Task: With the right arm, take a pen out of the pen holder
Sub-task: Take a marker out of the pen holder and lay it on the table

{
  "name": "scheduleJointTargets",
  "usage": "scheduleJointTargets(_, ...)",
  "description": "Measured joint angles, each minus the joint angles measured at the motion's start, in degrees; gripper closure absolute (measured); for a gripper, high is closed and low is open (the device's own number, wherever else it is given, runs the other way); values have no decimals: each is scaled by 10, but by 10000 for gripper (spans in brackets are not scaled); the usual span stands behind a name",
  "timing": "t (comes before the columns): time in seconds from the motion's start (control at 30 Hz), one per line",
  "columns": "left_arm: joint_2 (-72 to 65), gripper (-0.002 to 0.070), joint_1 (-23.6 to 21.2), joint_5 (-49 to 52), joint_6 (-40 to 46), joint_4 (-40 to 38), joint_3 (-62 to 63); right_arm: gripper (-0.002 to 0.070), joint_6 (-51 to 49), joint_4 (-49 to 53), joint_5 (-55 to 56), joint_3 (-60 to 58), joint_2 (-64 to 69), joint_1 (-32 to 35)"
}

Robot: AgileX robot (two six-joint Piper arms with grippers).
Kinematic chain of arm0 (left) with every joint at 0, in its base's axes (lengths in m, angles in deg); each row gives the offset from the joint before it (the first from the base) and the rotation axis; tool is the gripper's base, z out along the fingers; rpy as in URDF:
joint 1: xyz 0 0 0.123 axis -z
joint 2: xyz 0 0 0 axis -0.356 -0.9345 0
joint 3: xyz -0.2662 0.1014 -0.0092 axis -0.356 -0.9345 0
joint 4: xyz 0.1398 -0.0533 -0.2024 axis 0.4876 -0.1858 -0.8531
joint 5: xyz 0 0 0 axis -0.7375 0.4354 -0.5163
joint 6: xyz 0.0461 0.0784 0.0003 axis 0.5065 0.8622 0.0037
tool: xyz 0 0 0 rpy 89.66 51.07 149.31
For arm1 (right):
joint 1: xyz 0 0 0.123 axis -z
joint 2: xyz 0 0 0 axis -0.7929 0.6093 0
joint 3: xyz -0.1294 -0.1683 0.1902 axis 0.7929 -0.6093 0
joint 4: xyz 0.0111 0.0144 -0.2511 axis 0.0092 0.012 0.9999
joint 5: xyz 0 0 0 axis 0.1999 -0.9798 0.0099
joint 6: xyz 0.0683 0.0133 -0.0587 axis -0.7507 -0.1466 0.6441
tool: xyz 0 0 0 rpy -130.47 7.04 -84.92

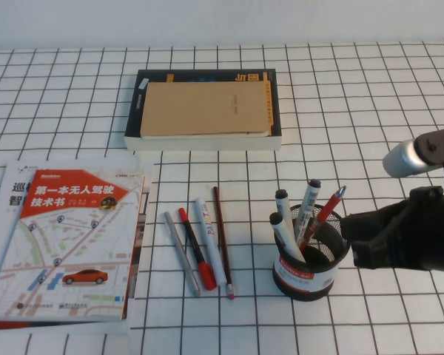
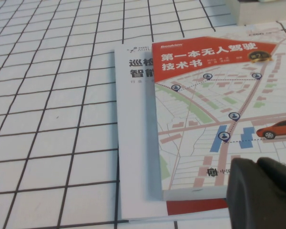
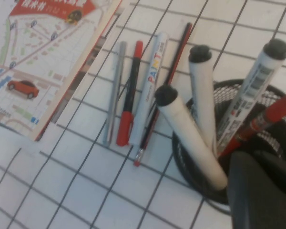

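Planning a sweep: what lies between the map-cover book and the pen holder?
Four loose pens lie side by side, shown in the high view; the right end effector sits beside the pen holder, the left end effector short of the book.

one black wire-mesh pen holder (image 1: pixel 311 272) with four standing in it: three white black-capped markers (image 1: pixel 287 238) and one red pen (image 1: pixel 327 211). four lying loose: grey pen (image 1: pixel 181 251), red marker (image 1: pixel 197 250), white paint marker (image 1: pixel 211 240), dark red pencil (image 1: pixel 223 237). four books (image 1: pixel 203 107) show.
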Motion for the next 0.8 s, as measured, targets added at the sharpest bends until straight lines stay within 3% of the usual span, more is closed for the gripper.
scheduleJointTargets(0.17, 0, 679, 0, 0, 0, 0, 0, 647, -3, 7, 122, -50, -11, -17)
scheduleJointTargets(0.43, 0, 679, 0, 0, 0, 0, 0, 378, -52, 8, 365, -177, -39, -92)
scheduleJointTargets(0.5, 0, 679, 0, 0, 0, 0, 0, 342, -68, 8, 428, -205, -40, -109)
scheduleJointTargets(0.63, 0, 679, 0, 0, 0, 0, 0, 318, -93, 11, 550, -249, -39, -135)
scheduleJointTargets(0.8, 0, 679, 0, 0, 0, 0, 0, 314, -141, 33, 618, -255, -4, -144)
